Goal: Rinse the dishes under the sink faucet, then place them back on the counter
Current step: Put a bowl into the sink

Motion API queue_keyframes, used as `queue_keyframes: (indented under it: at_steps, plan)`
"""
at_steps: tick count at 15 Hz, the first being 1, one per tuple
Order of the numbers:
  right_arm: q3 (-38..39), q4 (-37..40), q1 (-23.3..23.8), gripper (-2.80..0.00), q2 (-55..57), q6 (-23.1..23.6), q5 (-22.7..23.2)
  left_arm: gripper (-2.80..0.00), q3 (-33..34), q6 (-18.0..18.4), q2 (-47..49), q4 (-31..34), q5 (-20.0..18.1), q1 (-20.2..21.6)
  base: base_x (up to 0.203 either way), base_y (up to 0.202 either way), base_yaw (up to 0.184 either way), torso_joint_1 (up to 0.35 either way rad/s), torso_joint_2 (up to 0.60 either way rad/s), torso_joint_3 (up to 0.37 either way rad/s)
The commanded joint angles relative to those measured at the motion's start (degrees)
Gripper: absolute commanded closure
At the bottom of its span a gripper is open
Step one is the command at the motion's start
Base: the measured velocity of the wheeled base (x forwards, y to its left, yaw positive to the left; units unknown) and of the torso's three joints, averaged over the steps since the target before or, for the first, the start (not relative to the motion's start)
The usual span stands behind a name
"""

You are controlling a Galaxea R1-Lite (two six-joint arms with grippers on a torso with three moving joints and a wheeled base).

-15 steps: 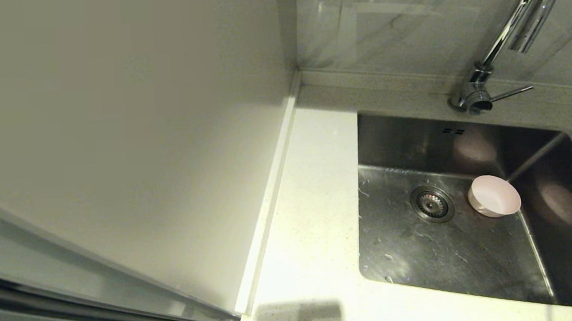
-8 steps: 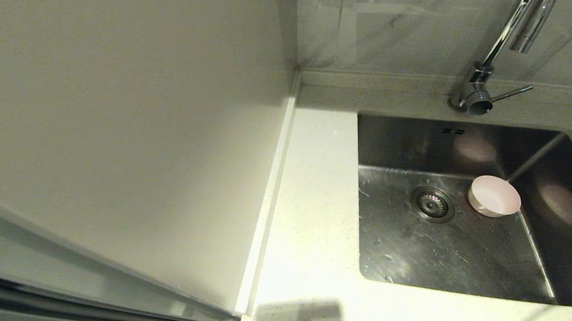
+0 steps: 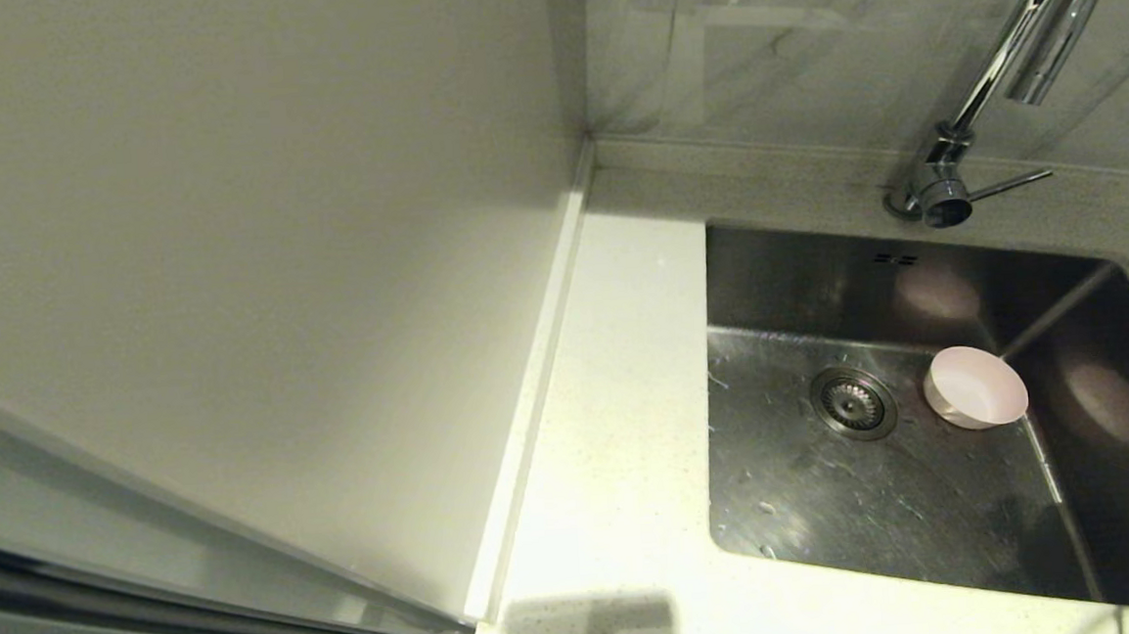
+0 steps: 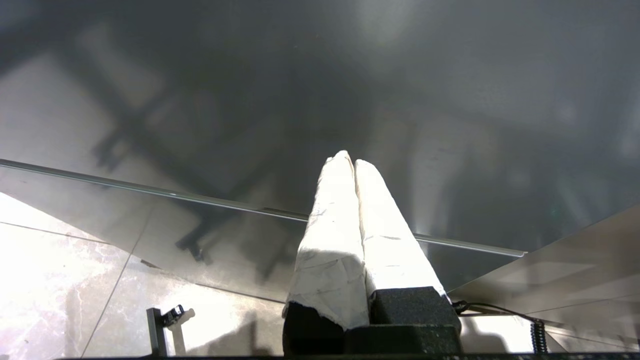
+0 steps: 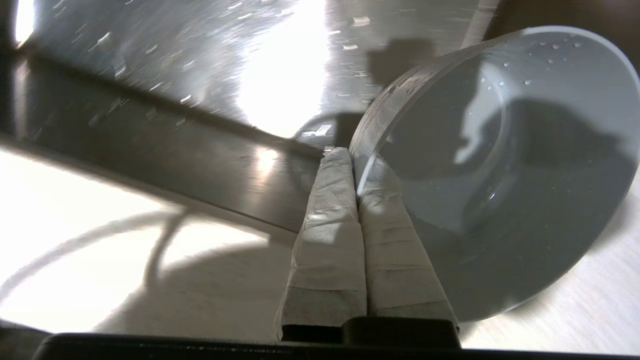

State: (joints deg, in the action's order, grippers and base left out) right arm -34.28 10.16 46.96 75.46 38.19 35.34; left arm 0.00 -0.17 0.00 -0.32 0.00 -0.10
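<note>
Blue-grey bowl (image 5: pixel 500 165), wet, has just edged into the head view's right side, pinched by the right gripper (image 5: pixel 352 162); it looks sink-bound, left gripper (image 4: pixel 350 162) pressed together.

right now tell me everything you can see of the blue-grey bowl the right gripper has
The pale blue-grey bowl is small, round, smooth and glossy, probably plastic or glazed, with water droplets on its inside. It is tilted on edge, its opening facing the wrist camera. The right gripper pinches its rim, one wrapped finger inside, one outside. It hangs over the sink's edge beside the white counter. The head view catches only a sliver.
</note>
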Motion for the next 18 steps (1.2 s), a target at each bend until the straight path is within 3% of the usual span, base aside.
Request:
queue_keyframes:
  at_steps: [1, 6, 9, 17, 18]
  plan:
    - [0.16, -0.36, -6.35, 0.00, 3.61, 0.27, -2.15, 0.00, 0.09, 0.00, 0.00, -0.03, 0.00, 0.01, 0.000, 0.000, 0.000, 0.000, 0.00, 0.000]
    - [-0.25, -9.73, -15.48, 0.00, 17.37, 0.01, -8.24, 0.00, 0.11, 0.00, 0.00, -0.03, 0.00, 0.01, 0.000, 0.000, 0.000, 0.000, 0.00, 0.000]
    - [-5.41, -13.10, -19.49, 0.00, 24.77, -0.09, -11.98, 0.00, 0.18, 0.00, 0.00, -0.03, 0.00, 0.01, 0.000, 0.000, 0.000, 0.000, 0.00, 0.000]
    - [-17.30, -17.70, -21.65, 0.00, 39.48, -1.72, -16.82, 0.00, 0.18, 0.00, 0.00, -0.03, 0.00, 0.01, 0.000, 0.000, 0.000, 0.000, 0.00, 0.000]
    - [-18.07, -18.88, -21.65, -2.80, 40.31, -1.89, -17.24, 0.00, 0.17, 0.00, -0.06, -0.03, 0.00, 0.01, 0.000, 0.000, 0.000, 0.000, 0.00, 0.000]
